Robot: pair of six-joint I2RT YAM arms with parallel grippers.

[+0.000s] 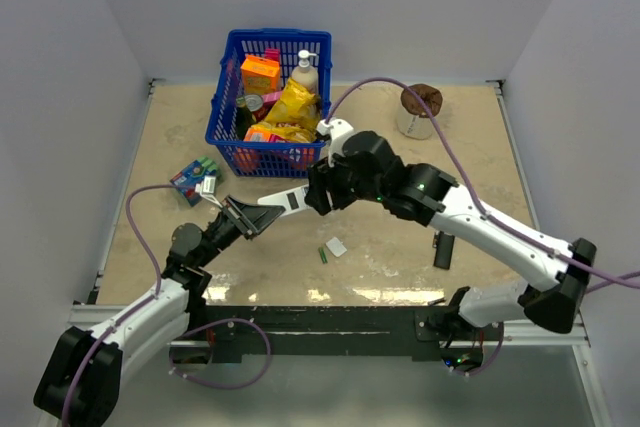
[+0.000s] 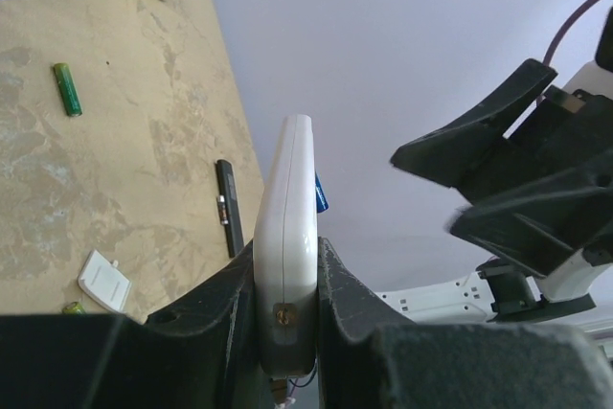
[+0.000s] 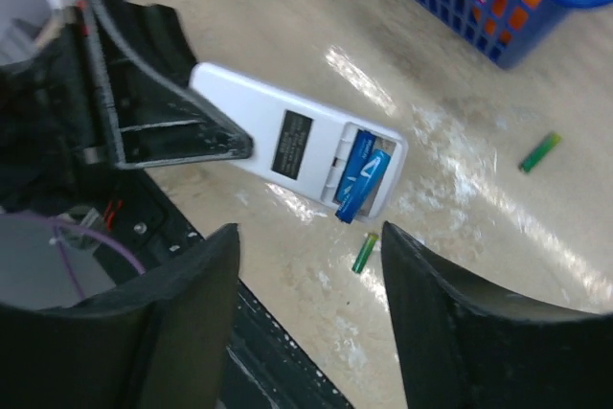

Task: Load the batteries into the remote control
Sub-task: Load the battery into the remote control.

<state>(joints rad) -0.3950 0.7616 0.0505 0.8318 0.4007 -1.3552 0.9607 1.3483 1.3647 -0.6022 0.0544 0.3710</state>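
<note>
One white remote control (image 3: 254, 107) sits between the left fingers (image 2: 206, 318). Two blue batteries lie in its open compartment. Two green batteries (image 3: 364, 253) lie loose on the surface (image 1: 160, 137), both beyond the right fingers (image 3: 450, 332). Further from both pairs of fingers are one slim black remote (image 1: 443, 249), one small white cover piece (image 1: 336, 246), one colourful packet (image 1: 195, 179), one brown-lidded container (image 1: 420, 112) and one blue basket (image 1: 260, 159), its contents too jumbled to count.

Battery (image 3: 362, 174) partly in remote (image 3: 287, 136); basket (image 1: 262, 159) behind; cover (image 1: 336, 246) beside loose battery (image 1: 324, 255).
</note>
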